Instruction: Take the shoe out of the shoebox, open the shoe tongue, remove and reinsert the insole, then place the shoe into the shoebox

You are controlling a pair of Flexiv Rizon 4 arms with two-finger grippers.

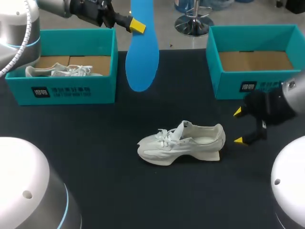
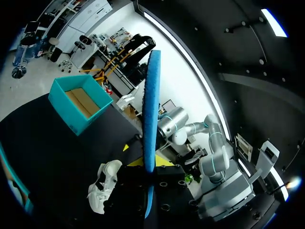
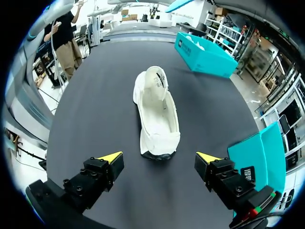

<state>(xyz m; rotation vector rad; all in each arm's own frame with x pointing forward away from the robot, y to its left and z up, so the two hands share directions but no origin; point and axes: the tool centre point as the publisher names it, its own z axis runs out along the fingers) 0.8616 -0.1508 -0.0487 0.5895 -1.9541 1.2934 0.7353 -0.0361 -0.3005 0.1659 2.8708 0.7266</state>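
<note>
Head view has the white shoe (image 1: 183, 142) standing on its sole in the middle of the black table (image 1: 95, 138), outside both boxes. Its toe points toward the left arm's side and its heel toward the right gripper (image 1: 239, 126). That gripper sits just beside the heel, its yellow-tipped fingers spread apart with nothing between them. In the right wrist view the shoe lies ahead of them, heel nearest. The blue insole (image 1: 142, 52) is out of the shoe, hanging lengthwise in the air over the far part of the table. It is clamped near its upper end by the left gripper (image 1: 136, 25), and the left wrist view shows it edge-on between the two tips. Beside it stands the teal left shoebox (image 1: 71, 90) with a second shoe (image 1: 57, 71) inside. The right shoebox (image 1: 228, 88) stands behind the right gripper.
</note>
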